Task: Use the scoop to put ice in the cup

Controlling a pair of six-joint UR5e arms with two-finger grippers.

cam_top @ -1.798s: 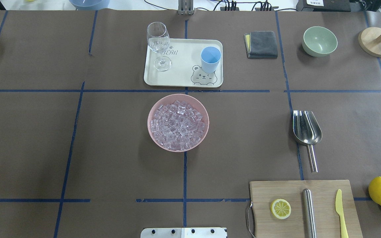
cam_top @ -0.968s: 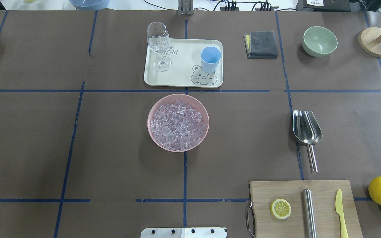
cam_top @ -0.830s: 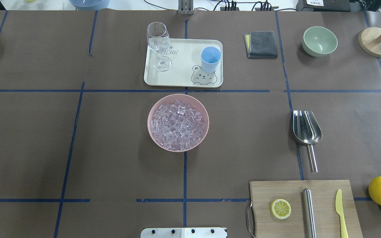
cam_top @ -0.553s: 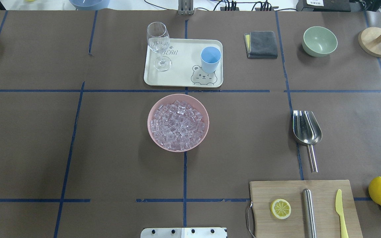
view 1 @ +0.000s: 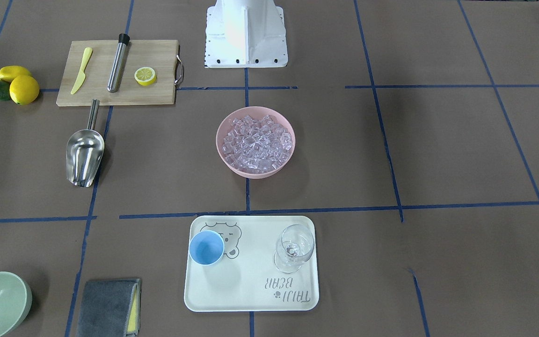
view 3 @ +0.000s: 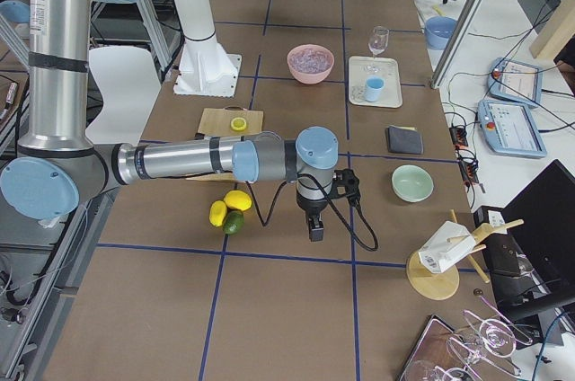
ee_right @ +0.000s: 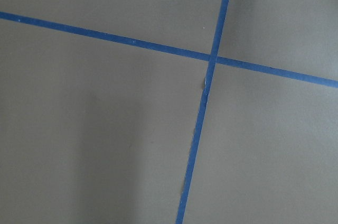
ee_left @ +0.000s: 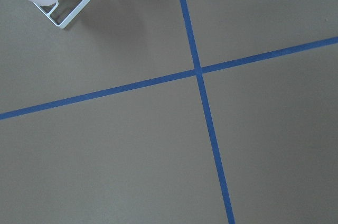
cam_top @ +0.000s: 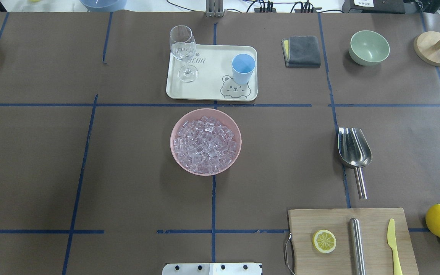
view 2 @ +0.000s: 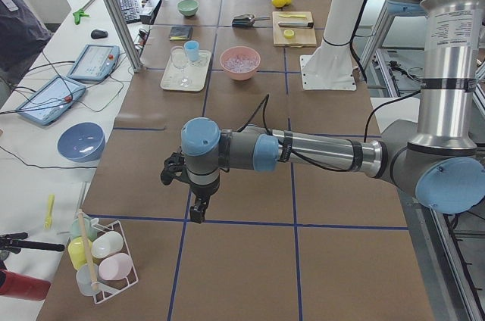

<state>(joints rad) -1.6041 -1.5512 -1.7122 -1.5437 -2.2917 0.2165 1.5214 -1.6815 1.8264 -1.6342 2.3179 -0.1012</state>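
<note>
Both arms are hanging out at the ends of the surface [cam_top: 128, 172], well apart from the work. The left pincer [view 2: 195, 213] is pointing down over bare brown paper. I am getting it only from the side camera, so I cannot tell if it is open or closed. Same for the right pincer [view 3: 314, 230], which is hovering near the lemons [view 3: 228, 208]. Both wrist cameras are showing blue tape lines.

Nearest the robot's base, on its right, a wooden board [cam_top: 334, 221] is carrying a lemon slice [cam_top: 324, 241], a steel cylinder [cam_top: 356, 244] and a yellow knife [cam_top: 393, 244].

Just beyond the board the scoop [cam_top: 354, 151] is lying flat, handle toward the robot, with nothing gripping it.

In the middle, the ice [cam_top: 206, 145] is sitting heaped in a pink bowl [cam_top: 172, 141].

Past the bowl, the cup [cam_top: 243, 68] is standing upright on the right side of a cream tray [cam_top: 212, 82], mouth up. I am seeing no ice in it. A wine glass [cam_top: 183, 49] is standing on the tray's left side.

Farthest right, a grey cloth [cam_top: 303, 50] and a green bowl [cam_top: 369, 47] are resting.
</note>
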